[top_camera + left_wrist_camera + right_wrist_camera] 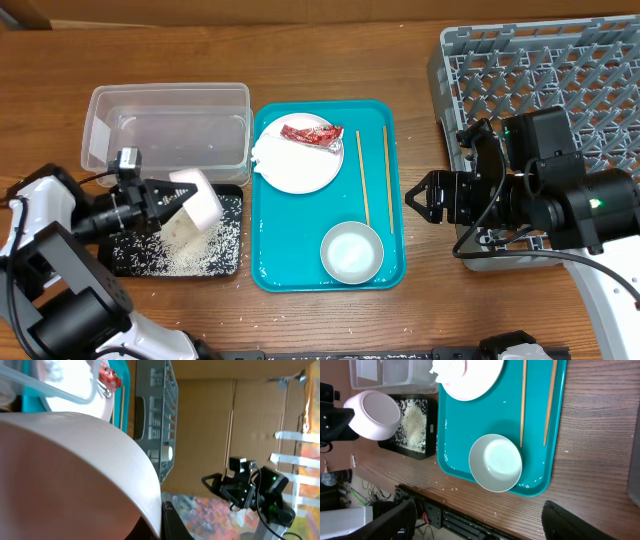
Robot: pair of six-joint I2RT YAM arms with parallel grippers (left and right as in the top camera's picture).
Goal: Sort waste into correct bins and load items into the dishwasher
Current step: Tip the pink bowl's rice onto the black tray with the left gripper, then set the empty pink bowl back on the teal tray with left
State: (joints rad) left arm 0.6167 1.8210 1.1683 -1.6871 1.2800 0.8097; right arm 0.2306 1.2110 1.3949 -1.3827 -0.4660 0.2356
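My left gripper (172,199) is shut on a small white bowl (197,210), held tipped on its side over the black tray (228,262), where pale rice crumbs (190,255) lie. The bowl fills the left wrist view (75,470) and also shows in the right wrist view (374,415). The clear tub (170,125) stands behind the black tray. On the teal tray (300,275) a white plate (310,170) holds a red wrapper (310,133) and a white tissue (268,152); two chopsticks (374,175) and another small bowl (351,252) lie beside it. My right gripper (418,199) is open and empty, right of the teal tray, by the grey rack (560,70).
Loose rice grains dot the table's front edge (470,492) and the teal tray near the bowl. The rack stands at the far right with my right arm in front of it.
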